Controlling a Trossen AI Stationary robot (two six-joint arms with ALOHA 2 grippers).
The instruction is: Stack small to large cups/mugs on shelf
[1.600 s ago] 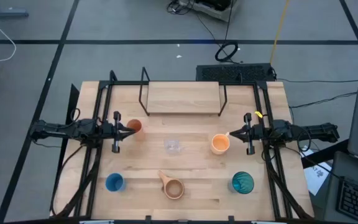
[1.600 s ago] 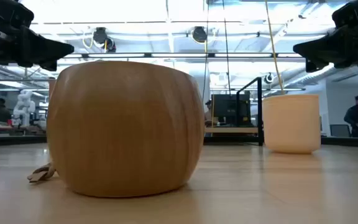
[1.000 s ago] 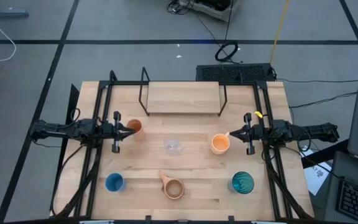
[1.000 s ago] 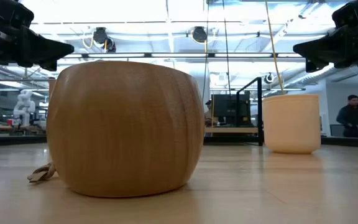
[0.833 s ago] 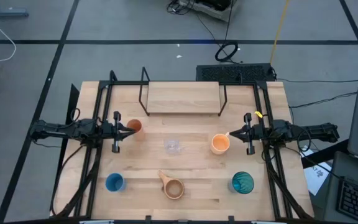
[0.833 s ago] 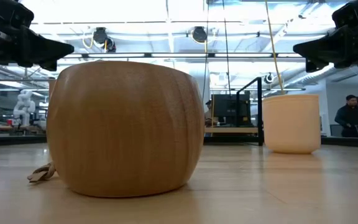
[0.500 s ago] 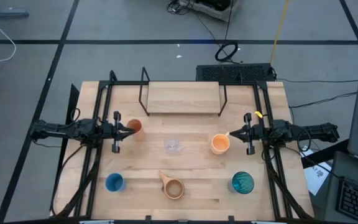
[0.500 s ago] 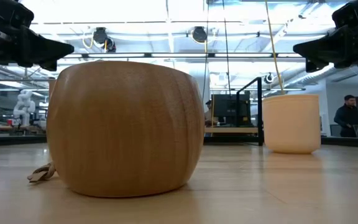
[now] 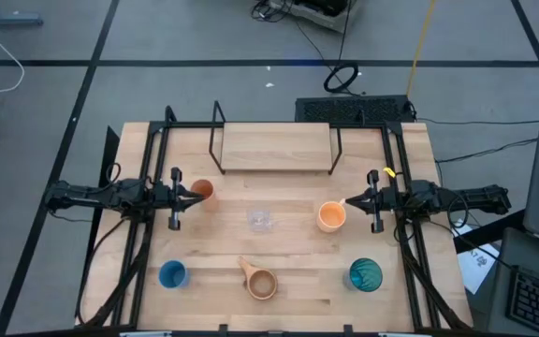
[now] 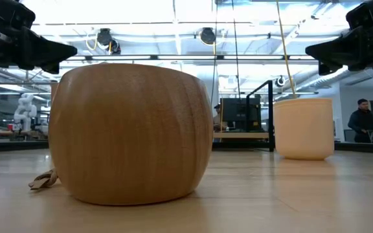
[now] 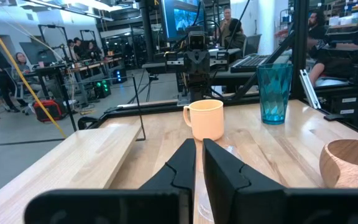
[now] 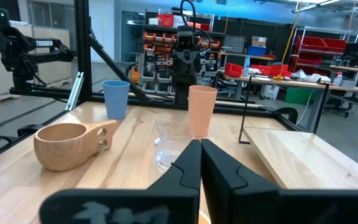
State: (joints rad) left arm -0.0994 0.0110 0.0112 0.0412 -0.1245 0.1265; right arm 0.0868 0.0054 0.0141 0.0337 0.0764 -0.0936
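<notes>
The shelf (image 9: 274,147) stands at the table's far middle on thin black legs. All the cups rest on their bases on the tabletop. One orange cup (image 9: 202,192) is at the left and another (image 9: 331,216) at the right. The tiny clear cup (image 9: 260,220) stands between them. In the near row are the blue cup (image 9: 172,274), the tan mug (image 9: 261,281) and the teal tumbler (image 9: 365,274). My left gripper (image 9: 193,194) is level and shut, above the table beside the left orange cup. My right gripper (image 9: 348,201) is level and shut, beside the right orange cup.
Black frame rails (image 9: 143,234) run along both sides of the table under the arms. In the low view the tan mug (image 10: 131,133) fills the foreground, with an orange cup (image 10: 303,127) behind it on the right. People stand in the room beyond the table.
</notes>
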